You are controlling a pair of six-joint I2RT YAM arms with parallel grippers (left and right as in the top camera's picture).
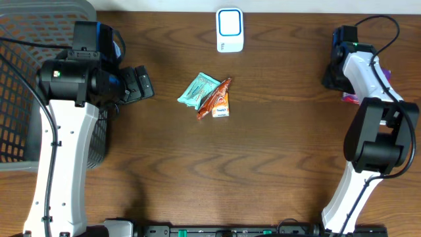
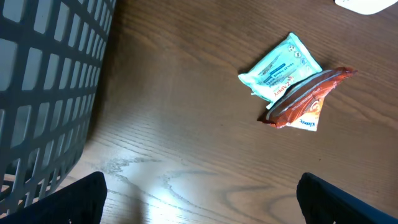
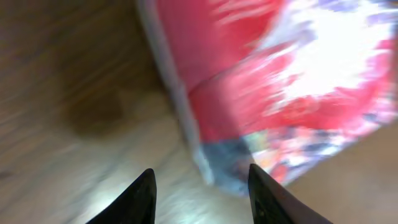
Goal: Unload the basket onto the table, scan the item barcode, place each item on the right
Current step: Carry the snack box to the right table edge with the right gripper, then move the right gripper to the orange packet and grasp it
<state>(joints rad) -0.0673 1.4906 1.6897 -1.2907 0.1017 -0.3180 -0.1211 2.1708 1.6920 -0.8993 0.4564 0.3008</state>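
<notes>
Far right of the overhead view: the right gripper [image 3: 199, 193] hangs low over a red packet [image 3: 261, 81] lying on the wooden table [image 1: 283, 151]. Only a pink-red sliver pokes out beside the arm there. The wrist camera is close in. The packet is glossy red with a bright white patch, purple-blue print along its lower edge and a pale sealed seam down its left side, but it is all smeared by blur and none of the print is readable. The two fingertips stand apart with nothing pinched between them, and the packet's corner sits just beyond the gap.

At centre frame, a teal packet [image 1: 198, 89] lies with an orange-brown packet [image 1: 216, 99] overlapping its right edge. A white scanner [image 1: 229, 29] stands at top centre. At left, the left gripper [image 2: 202, 202] is spread wide and empty, beside the dark mesh basket [image 1: 26, 79].
</notes>
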